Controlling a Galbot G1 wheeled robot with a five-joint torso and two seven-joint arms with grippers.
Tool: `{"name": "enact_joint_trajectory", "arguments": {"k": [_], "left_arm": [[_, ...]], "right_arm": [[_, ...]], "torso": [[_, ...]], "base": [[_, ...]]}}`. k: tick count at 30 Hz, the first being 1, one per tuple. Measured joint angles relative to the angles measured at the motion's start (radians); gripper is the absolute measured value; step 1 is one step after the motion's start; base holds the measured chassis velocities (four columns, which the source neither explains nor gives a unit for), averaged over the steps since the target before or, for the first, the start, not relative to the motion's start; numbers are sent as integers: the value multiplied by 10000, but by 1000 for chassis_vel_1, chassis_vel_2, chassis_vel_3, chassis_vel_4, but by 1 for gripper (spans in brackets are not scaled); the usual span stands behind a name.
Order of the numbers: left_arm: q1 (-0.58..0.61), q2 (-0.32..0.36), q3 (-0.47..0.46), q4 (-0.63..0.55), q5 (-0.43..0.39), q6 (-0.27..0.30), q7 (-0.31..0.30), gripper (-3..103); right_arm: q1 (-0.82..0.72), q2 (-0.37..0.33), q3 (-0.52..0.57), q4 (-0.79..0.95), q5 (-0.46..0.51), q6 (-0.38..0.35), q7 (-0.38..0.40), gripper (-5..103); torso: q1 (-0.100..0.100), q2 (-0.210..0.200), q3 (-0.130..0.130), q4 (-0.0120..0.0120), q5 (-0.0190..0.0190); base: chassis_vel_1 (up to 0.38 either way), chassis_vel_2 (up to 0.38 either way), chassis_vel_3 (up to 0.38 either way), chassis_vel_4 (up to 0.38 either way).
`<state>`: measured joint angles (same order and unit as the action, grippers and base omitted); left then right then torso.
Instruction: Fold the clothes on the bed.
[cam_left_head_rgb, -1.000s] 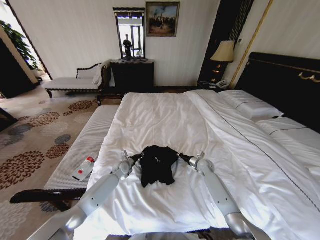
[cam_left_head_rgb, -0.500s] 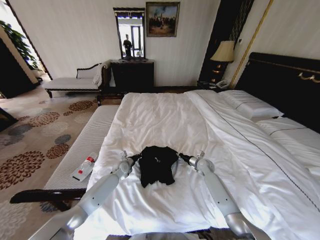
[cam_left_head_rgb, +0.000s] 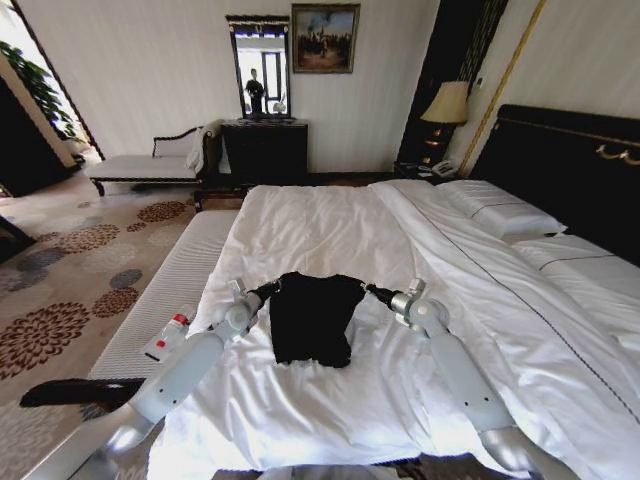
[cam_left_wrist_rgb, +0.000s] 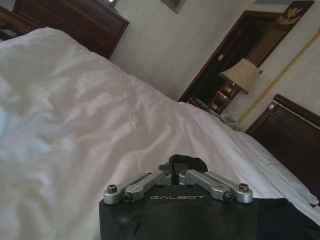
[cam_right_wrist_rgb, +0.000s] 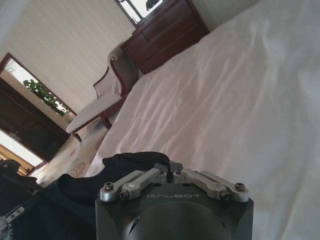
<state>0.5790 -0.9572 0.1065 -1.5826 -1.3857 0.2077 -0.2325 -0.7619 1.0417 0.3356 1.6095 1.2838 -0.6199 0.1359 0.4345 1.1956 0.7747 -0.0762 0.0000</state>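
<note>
The word "GALBOT" is printed in pale letters on the black body of each gripper, and you can read it in both wrist views. No writing can be read on the black T-shirt (cam_left_head_rgb: 312, 318); its lettering is turned away or folded under.

The T-shirt is held up between the two grippers over the white bed (cam_left_head_rgb: 330, 225), in the lower middle of the head view, a little left of center. It looks like a dark, roughly square shape, and its folds and sleeves are hard to make out because the cloth is so dark.

The left gripper (cam_left_head_rgb: 268, 290) is at the shirt's upper left corner. In the left wrist view the left gripper's (cam_left_wrist_rgb: 174, 172) jaws are pressed together on a small bunch of black cloth, so it is pinching the shirt. More of the shirt shows at the lower right edge of that view, cut off by the frame.

The right gripper (cam_left_head_rgb: 370, 291) is at the shirt's upper right corner. In the right wrist view the right gripper's (cam_right_wrist_rgb: 165, 170) jaws are closed on a fold of the black T-shirt (cam_right_wrist_rgb: 75, 187), which spreads toward the lower left of that picture.

A red-and-white bottle (cam_left_head_rgb: 168, 335) lies on the padded bench (cam_left_head_rgb: 160, 290) to the left of the bed; its label is too small to read.
</note>
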Motion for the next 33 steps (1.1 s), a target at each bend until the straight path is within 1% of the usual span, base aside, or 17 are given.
{"name": "enact_joint_trajectory", "arguments": {"k": [1,5,6,9,11,14,15,16,20,21,25,26,27,28,30,32,33], "left_arm": [[0,0,0,0,0,0,0,1],[-1231,769,179,-631,-723,57,-97,1],[-1231,769,179,-631,-723,57,-97,1],[-2212,1045,194,-1012,-1208,118,-275,1],[-2448,1070,213,-1082,-1299,143,-344,1],[-3500,1125,453,-1170,-1591,188,-558,1],[-3500,1125,453,-1170,-1591,188,-558,1],[-3832,1152,557,-1108,-1680,198,-574,1],[-5338,1248,1110,-613,-2084,254,-566,1],[-5338,1248,1110,-613,-2084,254,-566,1],[-6960,1246,1606,-255,-2601,314,-560,1],[-6960,1246,1606,-255,-2601,314,-560,1],[-7411,1222,1737,-241,-2820,352,-604,1],[-7411,1222,1737,-241,-2820,352,-604,1],[-7998,1239,1945,-314,-3099,401,-679,1],[-8301,1320,2079,-436,-3286,424,-739,1],[-8301,1320,2079,-436,-3286,424,-739,1]], "right_arm": [[0,0,0,0,0,0,0,1],[1158,-614,-558,930,492,-47,478,1],[1158,-614,-558,930,492,-47,478,1],[2178,-1086,-1003,1391,960,-81,803,1],[2391,-1213,-1070,1445,1041,-81,826,1],[3074,-1560,-1173,1441,1325,-32,918,1],[3074,-1560,-1173,1441,1325,-32,918,1],[3265,-1611,-1173,1386,1417,-6,983,1],[4123,-1820,-1063,1165,1883,58,1202,1],[4123,-1820,-1063,1165,1883,58,1202,1],[5222,-2188,-989,993,2576,80,1281,1],[5222,-2188,-989,993,2576,80,1281,1],[5586,-2314,-914,947,3012,82,1364,1],[5586,-2314,-914,947,3012,82,1364,1],[6003,-2538,-787,901,3613,86,1493,1],[6223,-2672,-723,901,4032,95,1596,1],[6223,-2672,-723,901,4032,95,1596,1]], "torso": [[0,0,0,0,0],[0,0,-1,6,1],[0,0,-1,6,1],[0,0,-1,9,-3],[0,1,0,9,-5],[0,0,0,-2,1],[0,0,0,-2,1],[0,0,0,-4,2],[1,0,1,7,0],[1,0,1,7,0],[1,-1,0,6,0],[1,-1,0,6,0],[0,0,-1,5,2],[0,0,-1,5,2],[-1,0,-2,-2,3],[-1,0,-1,-1,3],[-1,0,-1,-1,3]], "base": [[0,0,0,0],[0,0,0,0],[0,0,0,0],[0,0,0,0],[0,0,0,0],[0,0,0,0],[0,0,0,0],[0,0,0,0],[0,0,0,0],[0,0,0,0],[0,0,0,0],[0,0,0,0],[0,0,0,0],[0,0,0,0],[0,0,0,0],[0,0,0,0],[0,0,0,0]]}}
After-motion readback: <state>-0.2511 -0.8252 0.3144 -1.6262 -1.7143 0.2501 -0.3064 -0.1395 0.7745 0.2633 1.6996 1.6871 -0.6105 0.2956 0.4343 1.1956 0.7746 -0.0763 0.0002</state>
